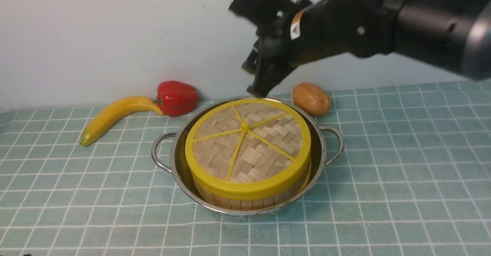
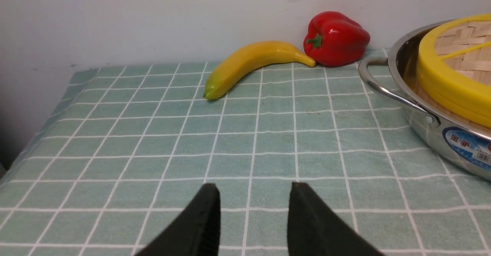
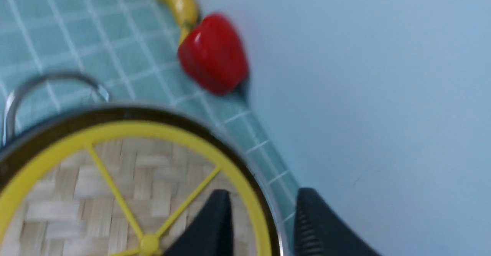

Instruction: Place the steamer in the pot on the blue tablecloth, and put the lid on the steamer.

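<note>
Front view: one lid (image 1: 264, 148) on one steamer (image 1: 245, 202).

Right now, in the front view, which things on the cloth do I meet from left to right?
Banana → red pepper → pot with the lid on the steamer inside it.

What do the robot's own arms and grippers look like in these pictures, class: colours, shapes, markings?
The right arm is mostly black, thick and rounded, with a pale grey section near the picture's edge and an orange-and-white patch by its wrist. The right gripper and left gripper each have two dark, narrow fingers. The left arm itself is out of view.
</note>
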`<state>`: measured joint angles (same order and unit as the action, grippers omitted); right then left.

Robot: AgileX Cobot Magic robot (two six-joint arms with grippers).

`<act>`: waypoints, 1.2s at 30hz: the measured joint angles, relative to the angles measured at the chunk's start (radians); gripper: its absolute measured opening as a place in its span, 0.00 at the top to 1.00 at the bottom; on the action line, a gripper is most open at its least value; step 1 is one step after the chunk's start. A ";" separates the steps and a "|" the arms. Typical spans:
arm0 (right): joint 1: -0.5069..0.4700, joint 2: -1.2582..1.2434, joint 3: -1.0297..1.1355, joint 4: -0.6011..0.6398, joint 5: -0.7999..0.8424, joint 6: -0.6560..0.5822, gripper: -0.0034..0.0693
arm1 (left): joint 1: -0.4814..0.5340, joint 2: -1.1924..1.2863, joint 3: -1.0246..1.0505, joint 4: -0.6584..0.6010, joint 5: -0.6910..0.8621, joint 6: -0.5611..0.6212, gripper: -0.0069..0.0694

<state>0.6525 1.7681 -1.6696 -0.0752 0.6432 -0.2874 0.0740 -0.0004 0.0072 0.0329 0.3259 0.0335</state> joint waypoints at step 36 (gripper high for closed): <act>-0.508 -0.912 0.701 -0.017 0.037 0.487 0.94 | 0.000 0.000 0.000 0.000 0.000 0.000 0.59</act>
<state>0.1446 0.8561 -0.9688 -0.0925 0.6803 0.1995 0.0740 -0.0004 0.0072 0.0329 0.3259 0.0335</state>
